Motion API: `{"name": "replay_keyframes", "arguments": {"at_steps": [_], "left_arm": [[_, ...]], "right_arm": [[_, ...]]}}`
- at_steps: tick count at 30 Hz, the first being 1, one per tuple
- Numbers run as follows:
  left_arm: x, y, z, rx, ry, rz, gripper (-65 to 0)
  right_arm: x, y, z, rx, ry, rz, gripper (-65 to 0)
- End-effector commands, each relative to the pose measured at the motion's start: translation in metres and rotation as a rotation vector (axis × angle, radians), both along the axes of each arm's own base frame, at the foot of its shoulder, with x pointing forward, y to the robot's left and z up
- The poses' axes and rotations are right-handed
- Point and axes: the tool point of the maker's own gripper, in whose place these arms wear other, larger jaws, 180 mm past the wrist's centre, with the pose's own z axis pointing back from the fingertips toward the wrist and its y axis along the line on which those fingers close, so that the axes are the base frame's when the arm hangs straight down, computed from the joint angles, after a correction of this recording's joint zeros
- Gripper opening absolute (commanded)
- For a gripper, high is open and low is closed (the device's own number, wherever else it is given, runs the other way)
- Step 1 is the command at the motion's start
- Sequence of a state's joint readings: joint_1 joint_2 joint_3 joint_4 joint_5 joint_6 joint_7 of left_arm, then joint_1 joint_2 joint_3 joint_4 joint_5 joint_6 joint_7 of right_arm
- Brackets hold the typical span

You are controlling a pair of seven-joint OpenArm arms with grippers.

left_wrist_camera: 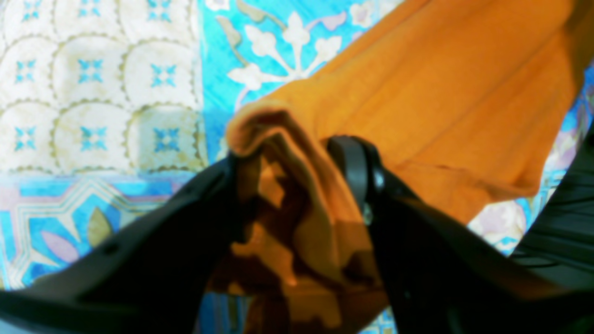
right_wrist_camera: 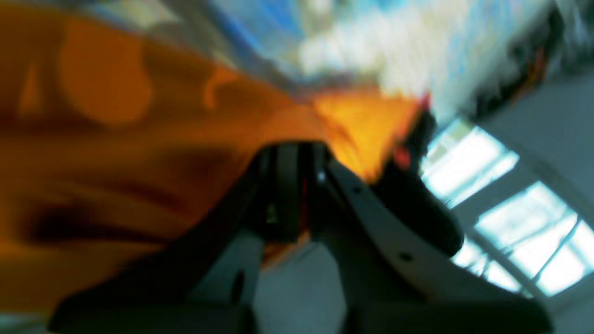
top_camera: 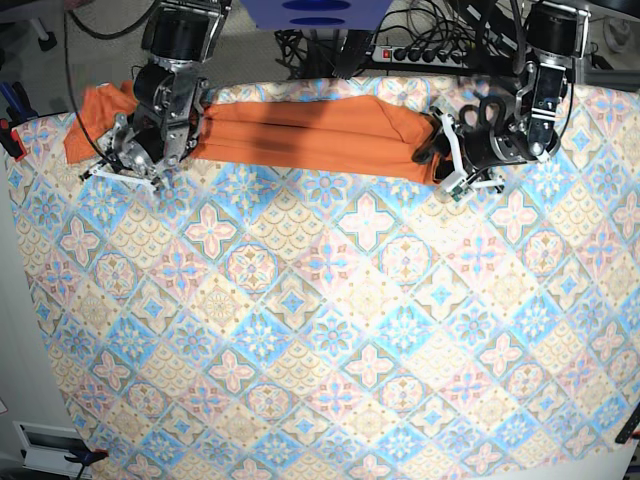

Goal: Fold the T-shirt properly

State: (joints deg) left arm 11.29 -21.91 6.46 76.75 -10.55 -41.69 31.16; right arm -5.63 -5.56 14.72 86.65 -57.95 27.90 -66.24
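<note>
I have the T-shirt (top_camera: 300,132) stretched as a long orange band along the far edge of the table, lying on the patterned cloth (top_camera: 330,330). It runs from the far left corner, where a bunched end sticks out past the arm, across to the far right.

My left gripper (left_wrist_camera: 297,176) is at the band's right end in the base view. On its wrist camera I see a rumpled fold of orange fabric bunched up between the two black fingers (left_wrist_camera: 355,171), which stand partly apart around the wad; the fabric is caught between them. The rest of the shirt slopes away to the upper right over the blue-and-cream tiles.

My right gripper (right_wrist_camera: 290,185) is at the band's left end. Its wrist view is badly blurred, but the fingers look pressed together, with orange fabric filling the left of the frame and touching them. I take it as pinching the shirt there.
</note>
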Motion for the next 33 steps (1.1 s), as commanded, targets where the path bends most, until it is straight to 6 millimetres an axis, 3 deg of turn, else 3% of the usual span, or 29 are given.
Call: {"name": "replay_keyframes", "arguments": {"at_steps": [1, 3, 6, 14, 21, 30, 33], "left_arm": [[-0.042, 0.029, -0.035, 0.215, 0.167, -0.052, -41.1], [-0.042, 0.029, -0.035, 0.215, 0.167, -0.052, -41.1], [-0.042, 0.029, -0.035, 0.215, 0.167, -0.052, -41.1], [-0.042, 0.029, -0.035, 0.215, 0.167, -0.052, -41.1], [-0.042, 0.029, -0.035, 0.215, 0.167, -0.052, -41.1], [-0.041, 0.029, -0.034, 0.216, 0.165, -0.051, -41.1], [-0.041, 0.030, -0.035, 0.216, 0.166, -0.050, -41.1]], "right_arm": [[0.017, -0.009, 0.025, -0.049, -0.083, -0.013, -62.7], [0.019, -0.015, 0.042, -0.090, -0.118, -0.027, -62.7], [0.011, -0.021, 0.051, -0.146, -0.086, -0.044, -62.7], [-0.016, -0.015, 0.028, -0.099, -0.005, -0.064, -62.7], [-0.038, -0.018, 0.028, -0.126, 0.063, -0.107, -62.7], [-0.033, 0.030, -0.023, 0.256, 0.022, -0.116, -62.7], [-0.041, 0.029, -0.038, 0.334, -0.013, -0.181, -62.7]]}}
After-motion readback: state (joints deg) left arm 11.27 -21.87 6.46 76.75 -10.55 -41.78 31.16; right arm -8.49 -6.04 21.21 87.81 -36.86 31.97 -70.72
